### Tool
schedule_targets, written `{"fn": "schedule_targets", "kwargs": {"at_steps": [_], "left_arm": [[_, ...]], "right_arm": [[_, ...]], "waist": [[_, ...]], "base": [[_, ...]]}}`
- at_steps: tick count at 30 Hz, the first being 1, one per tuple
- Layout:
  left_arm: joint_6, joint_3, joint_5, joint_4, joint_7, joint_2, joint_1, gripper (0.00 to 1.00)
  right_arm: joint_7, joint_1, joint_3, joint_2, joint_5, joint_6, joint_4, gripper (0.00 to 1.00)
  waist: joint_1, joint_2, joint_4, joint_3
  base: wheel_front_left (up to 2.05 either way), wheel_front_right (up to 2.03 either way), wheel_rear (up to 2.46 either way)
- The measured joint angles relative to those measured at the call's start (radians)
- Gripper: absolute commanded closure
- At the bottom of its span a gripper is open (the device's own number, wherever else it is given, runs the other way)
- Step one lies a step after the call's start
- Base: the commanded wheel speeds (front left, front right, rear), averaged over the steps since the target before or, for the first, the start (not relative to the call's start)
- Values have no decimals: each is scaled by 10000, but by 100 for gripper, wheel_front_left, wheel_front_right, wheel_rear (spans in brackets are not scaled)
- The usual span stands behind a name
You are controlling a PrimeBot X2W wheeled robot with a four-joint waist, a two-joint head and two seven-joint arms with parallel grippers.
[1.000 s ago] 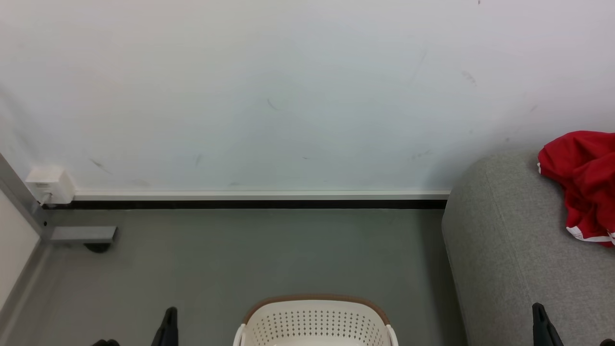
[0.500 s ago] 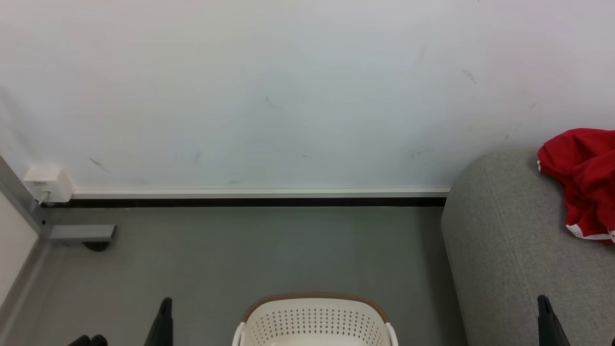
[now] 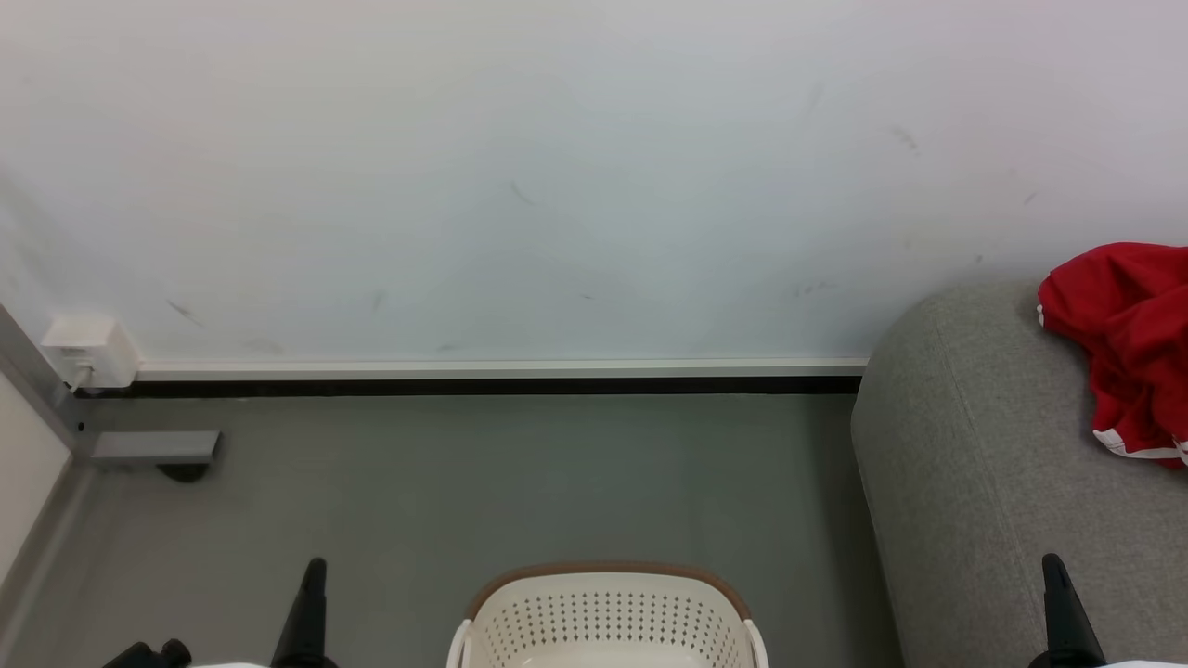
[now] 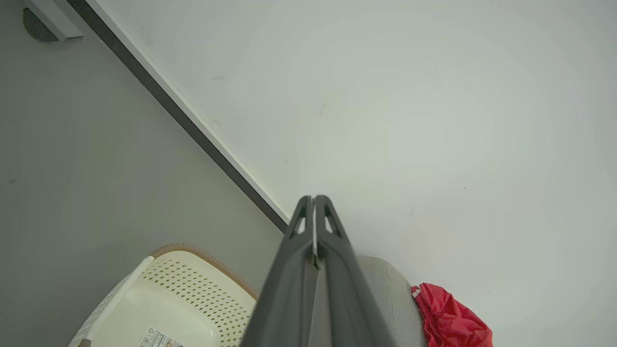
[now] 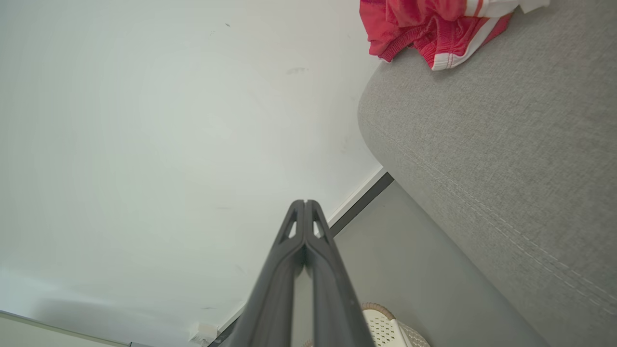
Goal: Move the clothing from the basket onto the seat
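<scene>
The cream-white basket [image 3: 608, 617] with a brown rim sits on the floor at the bottom centre of the head view; the inside that shows is bare [image 4: 159, 308]. Red clothing [image 3: 1128, 343] with white trim lies on the grey seat [image 3: 984, 482] at the right edge, also in the wrist views as clothing [image 4: 448, 320] and clothing [image 5: 429, 26]. My left gripper [image 3: 313, 571] rises shut to the left of the basket, with nothing held [image 4: 313, 198]. Over the seat's near edge my right gripper [image 3: 1052, 564] stands shut and empty [image 5: 305, 202].
A white wall with a dark skirting strip [image 3: 483, 387] runs behind the grey floor. A white socket box [image 3: 88, 351] and a grey metal foot [image 3: 153, 447] sit at the far left. Open floor lies between the basket and the wall.
Both gripper tips show a little higher in the head view than before, while the wall and seat shifted slightly up as the camera moved. The clothing lies as it did.
</scene>
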Motion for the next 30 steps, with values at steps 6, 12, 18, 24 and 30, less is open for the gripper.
{"fn": "schedule_targets", "kwargs": {"at_steps": [6,12,18,24,30], "left_arm": [[-40,77,-702,-19,153,2,-113,100],[-88,138,-1360,-33,313,2,-181,100],[-128,194,-1967,-42,472,4,-278,100],[-176,265,-2535,-52,637,4,-361,100],[-205,334,-3070,-65,752,4,-419,100]], "right_arm": [[184,-143,-38,-4,660,0,-48,100],[336,-168,-84,-6,1271,0,-88,100],[472,-296,-123,-12,1862,0,-148,100],[635,-351,-163,-15,2422,0,-188,100],[763,-384,-190,-19,2970,0,-228,100]], "waist": [[0,0,-12,30],[0,0,-23,59],[0,0,-34,89],[0,0,-45,118],[0,0,-57,148]], "base": [[0,0,0],[0,0,0],[0,0,0],[0,0,0],[0,0,0]]}}
